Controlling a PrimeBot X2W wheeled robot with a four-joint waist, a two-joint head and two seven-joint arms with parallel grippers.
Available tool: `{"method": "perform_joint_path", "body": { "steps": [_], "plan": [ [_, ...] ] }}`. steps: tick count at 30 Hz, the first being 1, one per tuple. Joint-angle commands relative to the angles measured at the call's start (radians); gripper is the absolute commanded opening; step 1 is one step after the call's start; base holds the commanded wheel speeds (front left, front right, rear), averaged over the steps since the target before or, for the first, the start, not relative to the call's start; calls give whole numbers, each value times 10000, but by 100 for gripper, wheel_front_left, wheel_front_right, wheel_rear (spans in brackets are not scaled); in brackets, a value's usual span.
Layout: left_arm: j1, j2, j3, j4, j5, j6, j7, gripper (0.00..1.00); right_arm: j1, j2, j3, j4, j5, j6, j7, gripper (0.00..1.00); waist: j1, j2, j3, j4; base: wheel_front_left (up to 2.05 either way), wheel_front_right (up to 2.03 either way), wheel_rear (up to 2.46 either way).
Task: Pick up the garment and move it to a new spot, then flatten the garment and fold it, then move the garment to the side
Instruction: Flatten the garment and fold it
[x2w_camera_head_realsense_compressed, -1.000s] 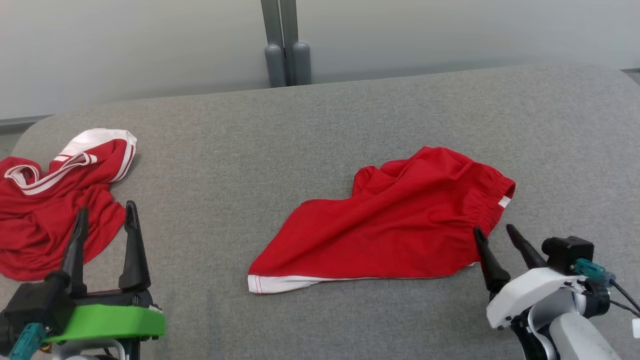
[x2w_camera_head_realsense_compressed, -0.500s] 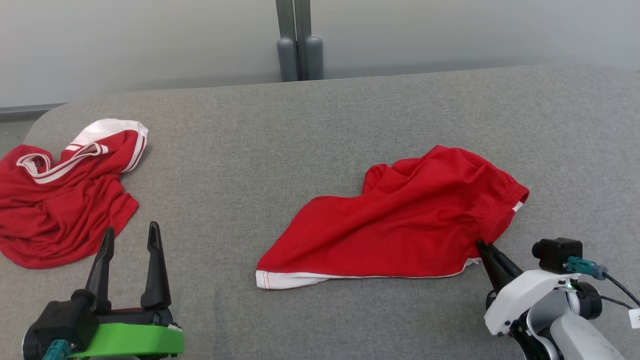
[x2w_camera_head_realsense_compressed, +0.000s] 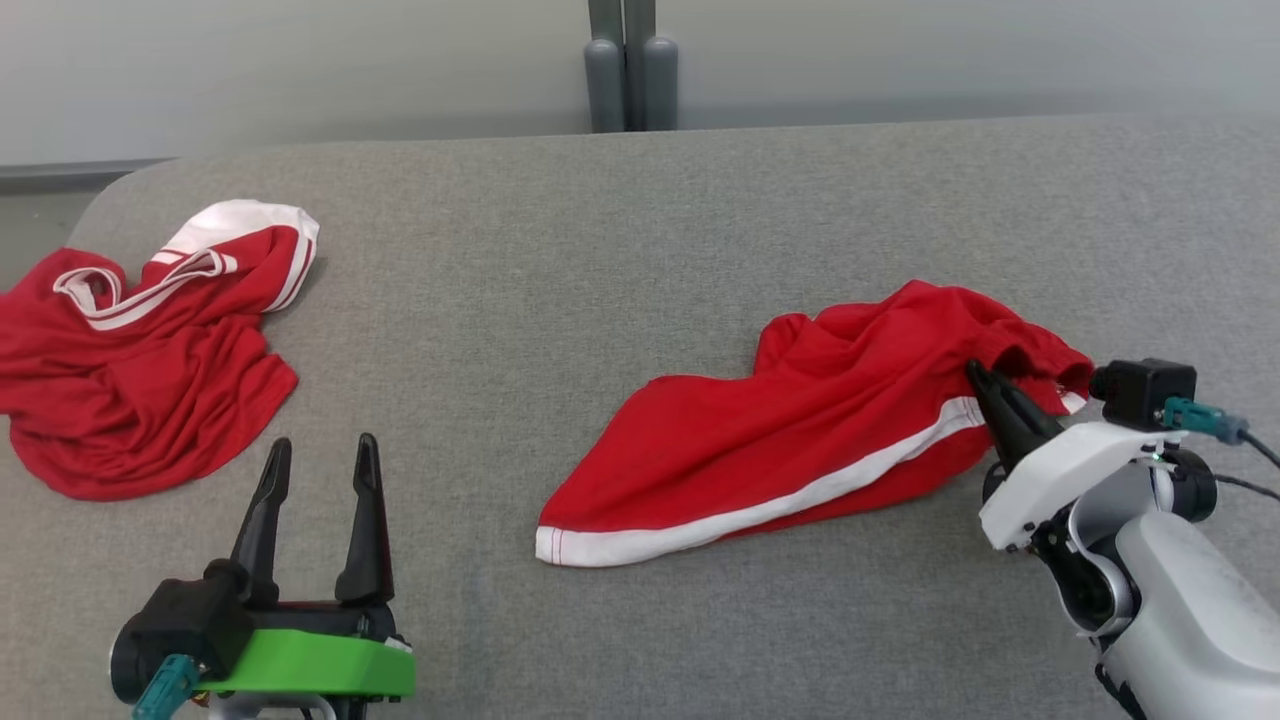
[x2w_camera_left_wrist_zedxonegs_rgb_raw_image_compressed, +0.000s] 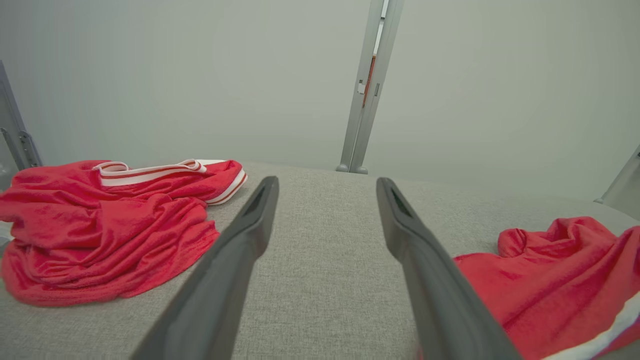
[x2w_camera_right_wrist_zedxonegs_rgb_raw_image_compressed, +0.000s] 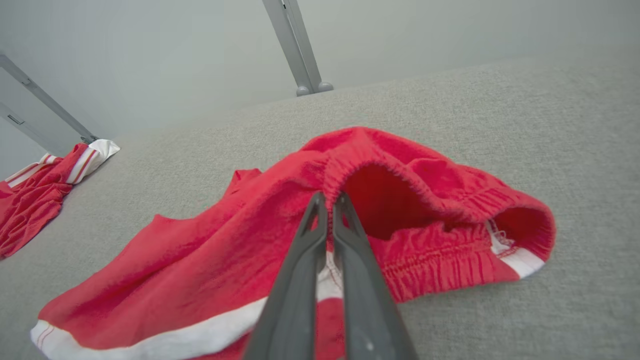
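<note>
On the grey surface (x2w_camera_head_realsense_compressed: 600, 250), right tool (x2w_camera_head_realsense_compressed: 975, 372) newly clamped on the shorts (x2w_camera_head_realsense_compressed: 800, 440), waistband raised; left tool (x2w_camera_head_realsense_compressed: 325, 445) apart.

You see red fabric shorts (x2w_camera_head_realsense_compressed: 800, 440), white side stripe, white hem; crumpled red jersey (x2w_camera_head_realsense_compressed: 130, 400), white red-lined trim; grey woven surface (x2w_camera_head_realsense_compressed: 600, 250) under both.

A crumpled red shirt (x2w_camera_head_realsense_compressed: 140, 400) with white trim lies at the grey surface's (x2w_camera_head_realsense_compressed: 600, 250) left edge.
</note>
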Motion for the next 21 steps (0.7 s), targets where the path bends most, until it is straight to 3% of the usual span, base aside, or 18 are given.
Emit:
{"method": "perform_joint_path", "body": {
  "steps": [1, 4, 5, 6, 7, 8, 15, 21],
  "plan": [
    [-172, -92, -4, 115, 75, -100, -2, 100, -253, -143, -50, 336, 99, 3, 112, 0, 0, 0, 237, 322, 0, 0, 0],
    [-306, -254, 14, 359, 165, -265, -2, 100, -580, -256, -66, 1106, -59, 3, 279, 11, 0, 0, 286, 601, 0, 0, 0],
    [-318, -293, 36, 426, 187, -322, -2, 100, -651, -242, -56, 1260, -57, 4, 270, 21, 0, 0, 275, 653, 0, 0, 0],
    [-307, -338, 70, 498, 202, -346, -2, 100, -700, -227, -41, 1409, -35, 4, 228, 38, 0, 0, 243, 695, 0, 0, 0],
    [-291, -366, 105, 553, 223, -390, -2, 100, -706, -210, -38, 1503, 5, 4, 174, 87, 0, 0, 202, 713, 0, 0, 0],
    [-258, -392, 154, 600, 254, -429, -2, 100, -693, -181, -43, 1592, 62, 4, 79, 100, 0, 0, 142, 716, 0, 0, 0],
    [51, -473, 638, 692, 443, -522, -2, 100, -259, -174, 42, 1636, 109, 4, -478, 100, 0, 0, -376, 354, 0, 0, 0],
    [424, -442, 1117, 600, 621, -380, -3, 100, 640, -523, -199, 487, -130, 4, -1637, 100, 0, 0, -963, 22, 0, 0, 0]
  ]
}}
